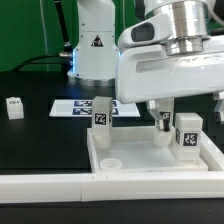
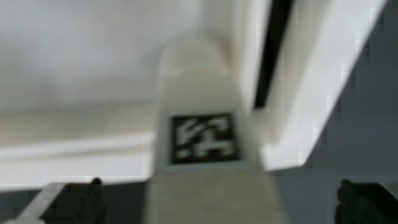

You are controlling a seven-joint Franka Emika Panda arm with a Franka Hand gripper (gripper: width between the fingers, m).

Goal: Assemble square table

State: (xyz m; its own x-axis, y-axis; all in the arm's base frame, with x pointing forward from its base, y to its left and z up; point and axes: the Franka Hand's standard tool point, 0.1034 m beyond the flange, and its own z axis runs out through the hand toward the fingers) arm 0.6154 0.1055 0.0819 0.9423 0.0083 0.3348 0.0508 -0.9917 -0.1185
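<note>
White plastic, piece by piece. At the exterior view's far left, a lone leg block sits well apart, still to be fitted, I'd say. Next, the left leg stands upright at the tray's far corner. The tray fills the lower middle, with one round socket bare near its front. Right of centre, my gripper hangs with its jaws wide, straddling the right leg. The wrist view shows my fingertips clear of it on both sides, holding nothing. Far right, the right leg stands upright too.
</note>
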